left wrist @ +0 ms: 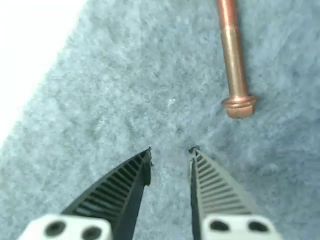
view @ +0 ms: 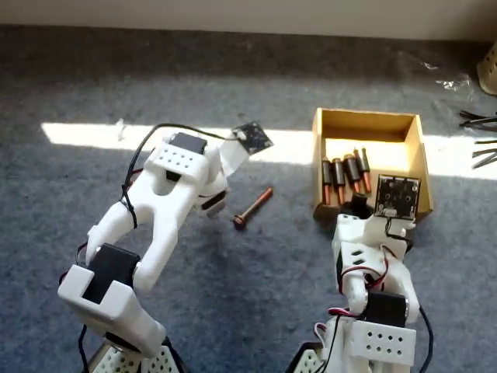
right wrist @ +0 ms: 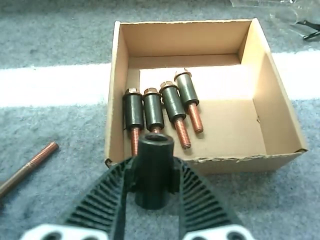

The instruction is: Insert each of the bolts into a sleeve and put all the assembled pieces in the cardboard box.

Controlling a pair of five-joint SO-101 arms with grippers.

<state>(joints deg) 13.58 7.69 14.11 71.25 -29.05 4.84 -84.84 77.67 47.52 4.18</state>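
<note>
A lone copper bolt (view: pixel 253 207) lies on the grey carpet between the arms; its flanged head (left wrist: pixel 239 106) points toward my left gripper (left wrist: pixel 170 150), which hovers open just short of it with nothing between its fingers. My right gripper (right wrist: pixel 152 167) is shut on a black sleeve (right wrist: pixel 154 170), held upright at the near wall of the cardboard box (right wrist: pixel 285 115). Several assembled bolt-and-sleeve pieces (right wrist: pixel 160 107) lie side by side inside the box (view: pixel 413 128). The loose bolt's threaded end (right wrist: pixel 30 165) is also in the right wrist view.
Black cable-like items (view: pixel 477 120) lie on the carpet at the far right. A band of sunlight (view: pixel 93 134) crosses the carpet behind the arms. Open carpet lies in front of the bolt.
</note>
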